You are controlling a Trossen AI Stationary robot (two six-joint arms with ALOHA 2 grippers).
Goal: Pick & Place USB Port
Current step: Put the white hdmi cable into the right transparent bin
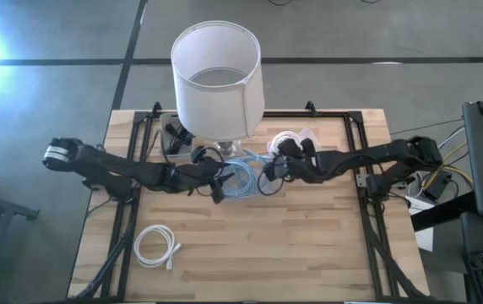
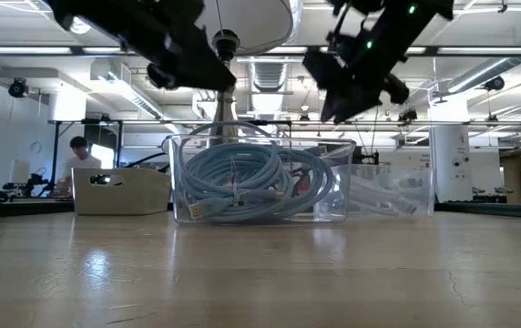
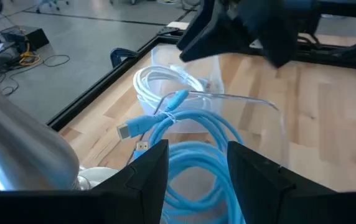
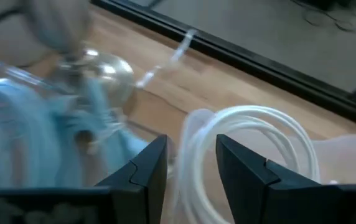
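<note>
Clear bin (image 2: 260, 187) rim under both empty pincers, seemingly apart: left (image 3: 196, 165), right (image 4: 190, 165).

Blue cable coil (image 4: 35, 134) blurred; lamp base (image 1: 216, 150) mostly under shade (image 1: 217, 80).

Light blue cable (image 1: 243, 176) in clear bin (image 2: 186, 187), white cable (image 1: 156, 246) on pale wood table (image 1: 309, 245), white lampshade (image 1: 218, 80)

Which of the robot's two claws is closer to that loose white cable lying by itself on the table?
The left. The left gripper hovers by the clear bin of blue cable, up and to the right of the white cable coil in the high view. The right gripper is beyond the bin, farther off.
</note>
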